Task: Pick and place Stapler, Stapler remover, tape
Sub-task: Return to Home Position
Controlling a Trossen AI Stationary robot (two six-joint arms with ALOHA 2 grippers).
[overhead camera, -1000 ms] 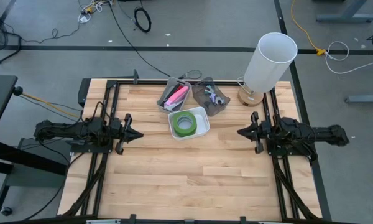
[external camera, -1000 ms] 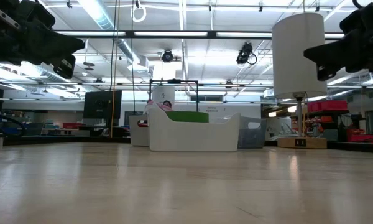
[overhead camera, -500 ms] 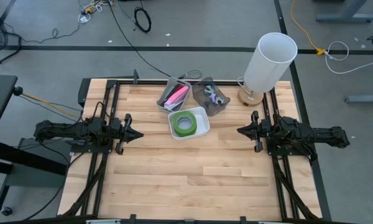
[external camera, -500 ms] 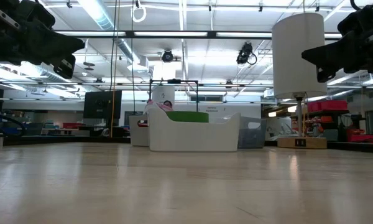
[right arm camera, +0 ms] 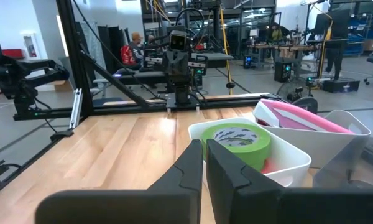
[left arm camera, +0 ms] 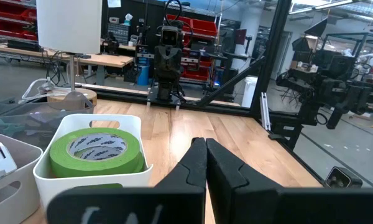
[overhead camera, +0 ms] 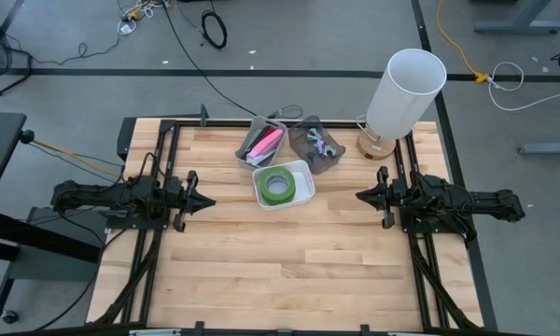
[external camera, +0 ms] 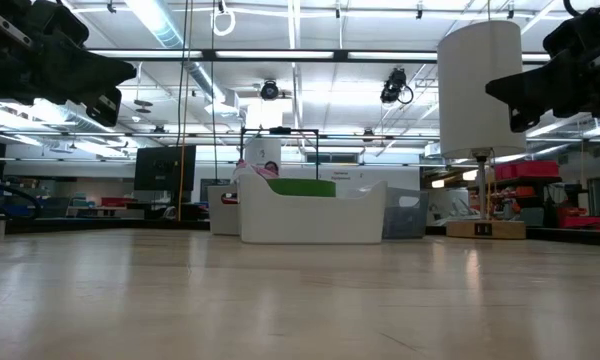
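Tape: a green roll (overhead camera: 278, 185) lies flat in the white bin (overhead camera: 305, 174) with its open centre facing up. As a ring it has no long axis and points no way.
White bin: it sits near the middle of the table (overhead camera: 289, 257), toward the far edge, between the two arms.
Stapler: the pink stapler (overhead camera: 266, 145) lies in the gray bin (overhead camera: 251, 136). In the high view its long axis runs on a slant, from the bin's near left corner toward its far right corner.
Staple remover: the staple remover (overhead camera: 319, 142) lies in the dark bin (overhead camera: 332, 161), which is just beside the gray bin. It is too small to tell which way it points.
Bins: the gray and dark bins stand side by side, with the white bin touching their near edges.
Left gripper: the left gripper (overhead camera: 205, 200) hangs above the table's left side, pointing toward the middle. Its fingers are pressed together and hold nothing.
Right gripper: the right gripper (overhead camera: 360, 196) hangs above the right side, facing the left one. Its fingers are closed to a thin slit and hold nothing.
Lamp: a lamp (overhead camera: 406, 91) with a white shade stands at the far right corner.
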